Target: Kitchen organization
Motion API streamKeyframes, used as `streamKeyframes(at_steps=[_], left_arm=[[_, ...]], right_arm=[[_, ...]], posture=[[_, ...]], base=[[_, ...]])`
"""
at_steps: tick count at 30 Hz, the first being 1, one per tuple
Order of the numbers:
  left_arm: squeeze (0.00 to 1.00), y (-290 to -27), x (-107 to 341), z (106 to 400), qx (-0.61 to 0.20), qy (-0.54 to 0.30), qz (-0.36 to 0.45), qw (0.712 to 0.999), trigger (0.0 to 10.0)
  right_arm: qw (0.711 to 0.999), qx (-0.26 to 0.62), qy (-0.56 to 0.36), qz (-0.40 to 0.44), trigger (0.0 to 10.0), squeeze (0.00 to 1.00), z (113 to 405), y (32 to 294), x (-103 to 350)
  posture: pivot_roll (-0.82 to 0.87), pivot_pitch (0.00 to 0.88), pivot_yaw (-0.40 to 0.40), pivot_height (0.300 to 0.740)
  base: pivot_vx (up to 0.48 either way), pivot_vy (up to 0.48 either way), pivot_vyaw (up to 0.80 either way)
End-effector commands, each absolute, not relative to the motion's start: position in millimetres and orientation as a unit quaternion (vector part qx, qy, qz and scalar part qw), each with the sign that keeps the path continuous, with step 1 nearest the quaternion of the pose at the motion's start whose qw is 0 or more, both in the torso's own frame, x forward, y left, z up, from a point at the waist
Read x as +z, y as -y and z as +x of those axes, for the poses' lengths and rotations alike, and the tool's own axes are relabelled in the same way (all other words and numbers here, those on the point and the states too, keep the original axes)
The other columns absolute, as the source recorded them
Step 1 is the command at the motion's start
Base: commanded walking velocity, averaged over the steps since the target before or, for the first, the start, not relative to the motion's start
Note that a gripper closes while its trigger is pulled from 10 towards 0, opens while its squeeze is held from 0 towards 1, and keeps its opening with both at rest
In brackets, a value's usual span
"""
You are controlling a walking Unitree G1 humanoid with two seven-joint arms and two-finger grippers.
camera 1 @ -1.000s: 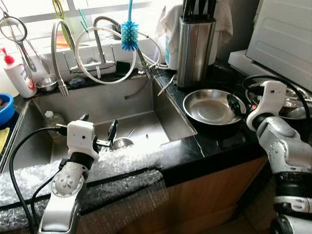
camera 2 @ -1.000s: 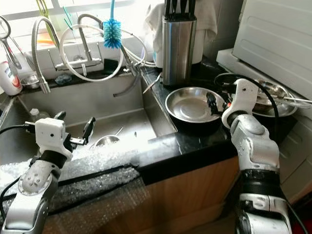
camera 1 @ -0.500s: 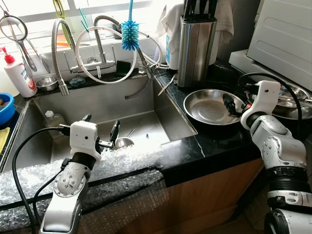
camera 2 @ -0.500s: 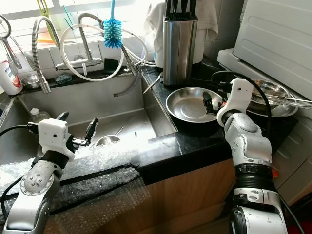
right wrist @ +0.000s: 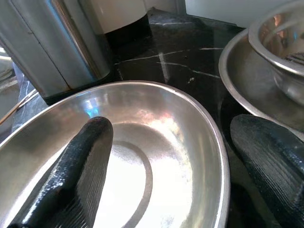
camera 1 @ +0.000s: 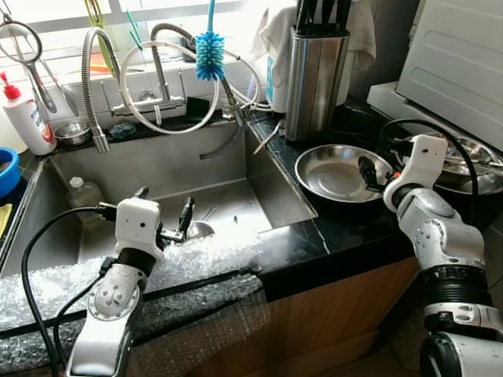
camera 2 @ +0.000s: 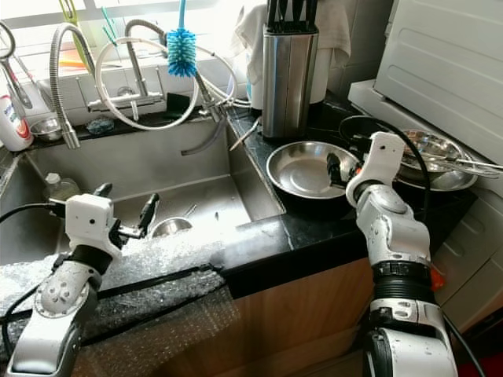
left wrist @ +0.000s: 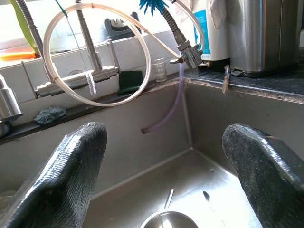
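At a kitchen sink (camera 1: pixel 173 169), the right gripper (right wrist: pixel 161 156) hangs over the right rim of a shallow steel dish (camera 1: pixel 339 171) on the black bench (camera 1: pixel 346 228), its jaws spread wide: one finger (right wrist: pixel 78 166) lies over the dish's inside, the other outside the rim, gripping nothing. The left gripper (camera 1: pixel 167 212) hovers above the sink's front edge, jaws wide apart and empty, pointed toward a small steel bowl (camera 1: pixel 196 230) on the basin floor. A knife block (camera 1: pixel 314 71) stands just behind the dish.
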State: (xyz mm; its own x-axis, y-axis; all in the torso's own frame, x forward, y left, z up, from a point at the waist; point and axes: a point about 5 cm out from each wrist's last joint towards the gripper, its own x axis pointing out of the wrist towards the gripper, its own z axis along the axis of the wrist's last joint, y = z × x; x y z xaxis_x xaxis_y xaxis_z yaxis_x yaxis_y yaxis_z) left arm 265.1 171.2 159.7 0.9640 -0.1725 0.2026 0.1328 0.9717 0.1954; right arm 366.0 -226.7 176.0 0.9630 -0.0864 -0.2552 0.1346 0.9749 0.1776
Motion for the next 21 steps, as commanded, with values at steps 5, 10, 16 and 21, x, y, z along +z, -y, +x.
streamKeyframes(at_steps=[5,10,16,21], left_arm=[[0.0,-171.3,165.5,263.2,-0.082,0.118,0.101,0.984,10.0],[0.0,-171.4,165.6,263.4,-0.083,0.116,0.101,0.985,10.0],[0.0,-171.1,165.4,263.5,-0.084,0.116,0.1,0.985,10.0],[0.0,-169.3,165.3,263.1,-0.087,0.116,0.095,0.985,10.0]], right_arm=[[0.98,-0.061,-0.136,0.131,10.0,0.0,369.0,222.4,174.5],[0.979,-0.063,-0.141,0.134,10.0,0.0,369.7,221.9,173.4],[0.978,-0.066,-0.145,0.134,10.0,0.0,370.1,222.9,173.5],[0.979,-0.075,-0.123,0.145,10.0,0.0,370.0,225.2,183.8]], posture=[[-0.21,0.0,0.014,0.74],[-0.21,0.0,0.014,0.74],[-0.21,0.0,0.012,0.74],[-0.22,0.0,0.013,0.74]], base=[[0.0,0.0,0.0],[0.0,0.0,0.0],[0.0,0.0,0.0],[0.0,0.0,0.0]])
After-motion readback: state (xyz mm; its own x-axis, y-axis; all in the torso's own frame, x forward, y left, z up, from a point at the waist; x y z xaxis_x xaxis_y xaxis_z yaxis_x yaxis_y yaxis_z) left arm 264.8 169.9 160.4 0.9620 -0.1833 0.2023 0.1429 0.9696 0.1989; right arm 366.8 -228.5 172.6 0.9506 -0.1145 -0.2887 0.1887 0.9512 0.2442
